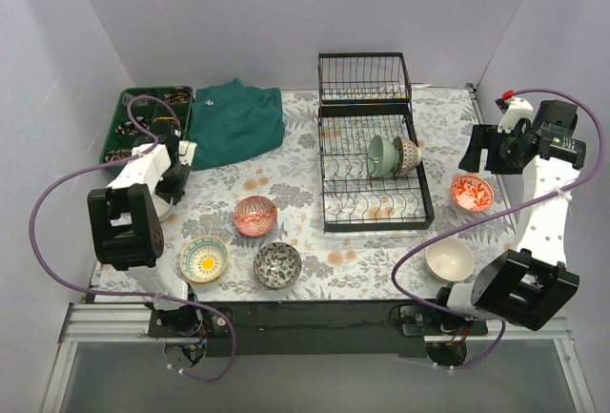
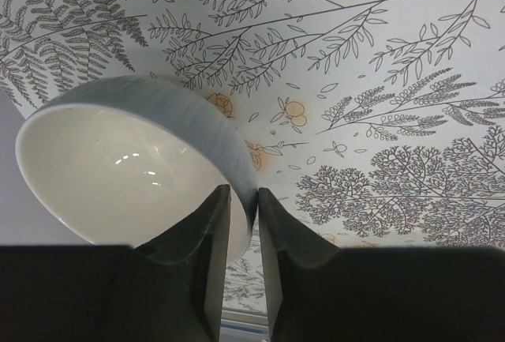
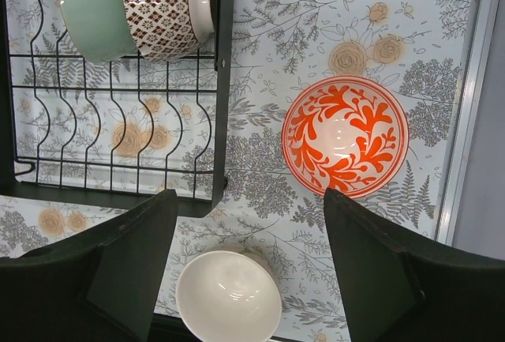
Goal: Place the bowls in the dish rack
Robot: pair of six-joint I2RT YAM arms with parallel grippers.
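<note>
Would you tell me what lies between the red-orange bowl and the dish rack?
Only bare fern-print tablecloth separates the red-orange bowl from the dish rack; the right wrist view shows it clearly.

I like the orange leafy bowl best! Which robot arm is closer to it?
Right. The right end effector hovers open close over the orange bowl; the left end effector is far across the table, pinching the rim of a pale bowl.

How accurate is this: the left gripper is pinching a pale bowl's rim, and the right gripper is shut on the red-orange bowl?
Not quite. The right wrist view shows the right gripper open and empty, above the red-orange bowl. The left gripper is indeed pinching the rim of the pale bowl.
</note>
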